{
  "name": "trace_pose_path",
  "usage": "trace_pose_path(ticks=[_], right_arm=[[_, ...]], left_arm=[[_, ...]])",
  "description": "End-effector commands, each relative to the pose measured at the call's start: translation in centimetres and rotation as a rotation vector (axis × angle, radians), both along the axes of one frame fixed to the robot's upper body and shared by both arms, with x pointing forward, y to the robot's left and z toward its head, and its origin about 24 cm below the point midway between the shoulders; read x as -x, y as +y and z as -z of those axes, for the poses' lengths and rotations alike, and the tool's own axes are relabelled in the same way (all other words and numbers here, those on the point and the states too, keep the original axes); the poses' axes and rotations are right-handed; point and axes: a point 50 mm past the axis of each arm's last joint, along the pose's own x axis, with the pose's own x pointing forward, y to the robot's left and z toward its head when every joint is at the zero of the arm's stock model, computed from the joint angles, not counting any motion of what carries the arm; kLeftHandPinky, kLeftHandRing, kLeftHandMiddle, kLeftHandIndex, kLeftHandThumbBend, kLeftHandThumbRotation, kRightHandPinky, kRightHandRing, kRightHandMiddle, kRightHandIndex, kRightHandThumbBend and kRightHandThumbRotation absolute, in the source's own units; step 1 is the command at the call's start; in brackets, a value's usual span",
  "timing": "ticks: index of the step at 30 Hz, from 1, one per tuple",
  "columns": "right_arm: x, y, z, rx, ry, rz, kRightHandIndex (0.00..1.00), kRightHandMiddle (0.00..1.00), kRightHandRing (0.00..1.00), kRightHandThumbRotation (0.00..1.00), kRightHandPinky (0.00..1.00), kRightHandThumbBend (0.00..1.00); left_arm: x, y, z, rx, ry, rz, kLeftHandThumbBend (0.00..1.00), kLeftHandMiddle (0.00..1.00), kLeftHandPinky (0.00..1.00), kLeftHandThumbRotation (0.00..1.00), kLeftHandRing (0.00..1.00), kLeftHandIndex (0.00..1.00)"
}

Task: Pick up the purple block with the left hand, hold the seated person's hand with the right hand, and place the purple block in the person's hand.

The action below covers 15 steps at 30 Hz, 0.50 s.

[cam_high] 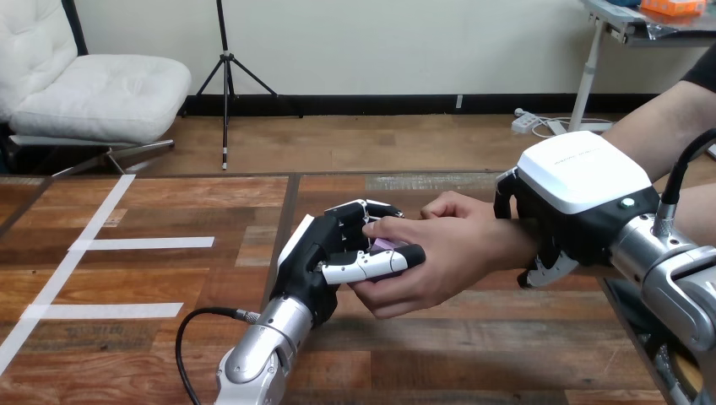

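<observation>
Above desk (127,354) centre: left robot hand (325,253) pinching purple block (389,245), person's hand (456,245) closing on it for handover; right robot hand (578,194) clasped round person's wrist (509,240), likely steadying it.

At the frame's lower centre, the left hand (325,253) is showing black with white-shelled fingers, capping a rounded silver left forearm (262,350). At right, the right hand (583,198) is wearing a broad white back shell with a small green dot, joining a silver right forearm (680,278).
</observation>
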Motion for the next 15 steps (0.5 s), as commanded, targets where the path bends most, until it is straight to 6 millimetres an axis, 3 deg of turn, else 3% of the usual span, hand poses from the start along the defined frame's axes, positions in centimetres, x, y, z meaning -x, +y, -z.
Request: trace_pose_path(ticks=[1, 15], right_arm=[[-0.71, -0.49, -2.40, 0.026, -0.126, 0.006, 0.63, 0.60, 0.53, 0.00, 0.43, 0.86], [-0.47, -0.90, -2.22, -0.008, -0.134, 0.002, 0.69, 0.66, 0.61, 0.00, 0.53, 0.87]], left_arm=[[-1.57, -1.17, -2.62, -0.010, -0.110, 0.040, 0.97, 0.52, 0.41, 0.12, 0.47, 0.52], [-1.42, -0.82, -3.03, -0.084, -0.184, 0.083, 0.97, 0.71, 0.61, 0.26, 0.66, 0.71]])
